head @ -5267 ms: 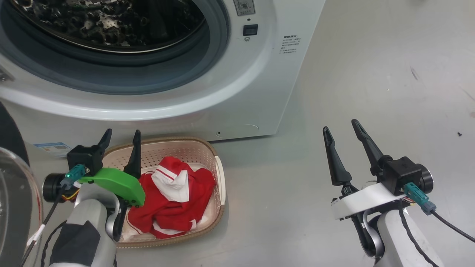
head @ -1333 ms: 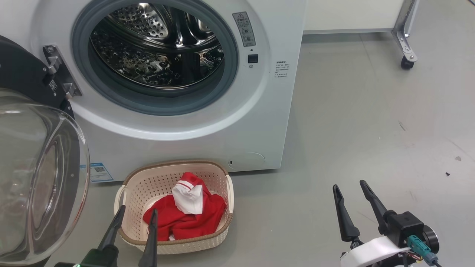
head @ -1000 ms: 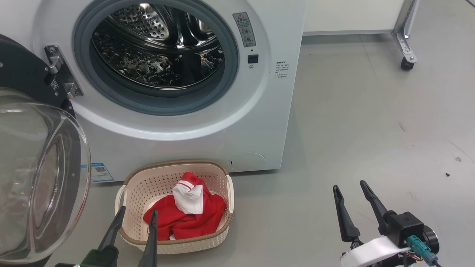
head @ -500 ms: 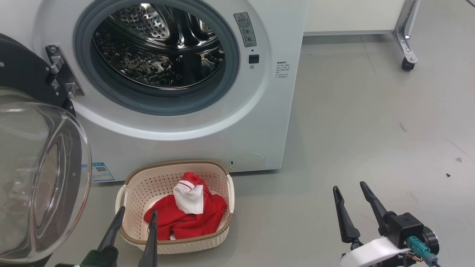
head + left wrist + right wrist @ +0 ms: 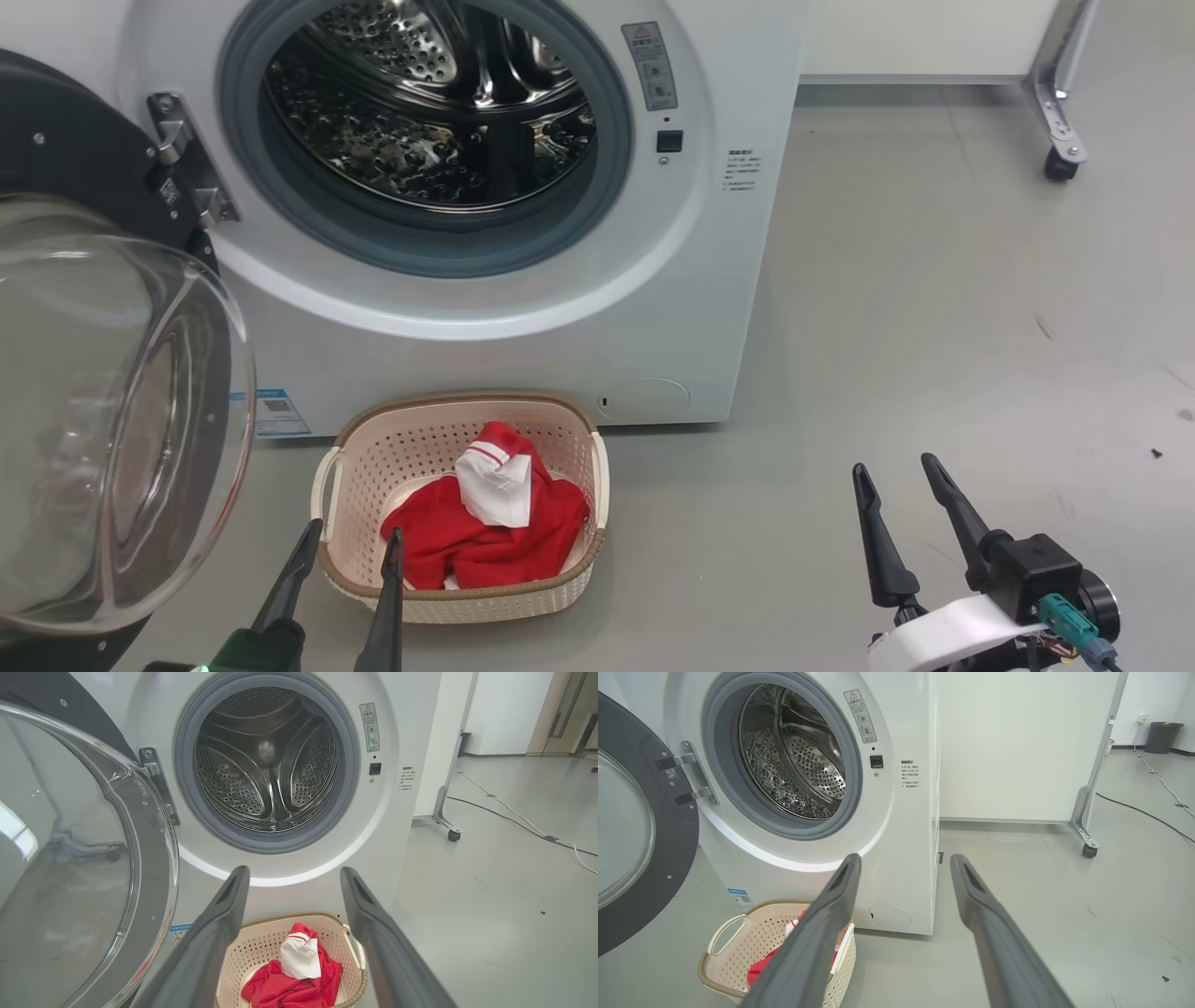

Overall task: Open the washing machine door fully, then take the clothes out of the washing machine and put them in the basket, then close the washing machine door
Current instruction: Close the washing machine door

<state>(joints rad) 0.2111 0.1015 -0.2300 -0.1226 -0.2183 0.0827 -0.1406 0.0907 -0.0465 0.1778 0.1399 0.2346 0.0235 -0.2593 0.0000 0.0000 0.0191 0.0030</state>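
Where the washing machine (image 5: 523, 355) stands: one white front-loader on the grey floor (image 5: 934, 327), its round opening uncovered, with one grey seal ring around one steel drum (image 5: 429, 103).
washing machine door (image 5: 121, 420): one, swung wide open on the machine's left side, hinged at the opening's left edge; one black rim, one bulging clear glass bowl.
basket (image 5: 467, 602): one, cream with a brown rim, on the floor just in front of the machine's base, below the opening.
clothes (image 5: 485, 541): one red heap with one white, stripe-edged part on top, lying inside the basket; how many garments make up the heap cannot be told.
left hand (image 5: 356, 529): two dark fingers spread apart, nothing between them, tips near the basket's near left rim.
right hand (image 5: 892, 462): two dark fingers spread apart, holding nothing, over bare floor well to the right of the basket.
blue label (image 5: 280, 413): one, low on the machine's front, left of the basket.
caster wheel (image 5: 1058, 166): one, on a metal leg beyond the machine's right side.
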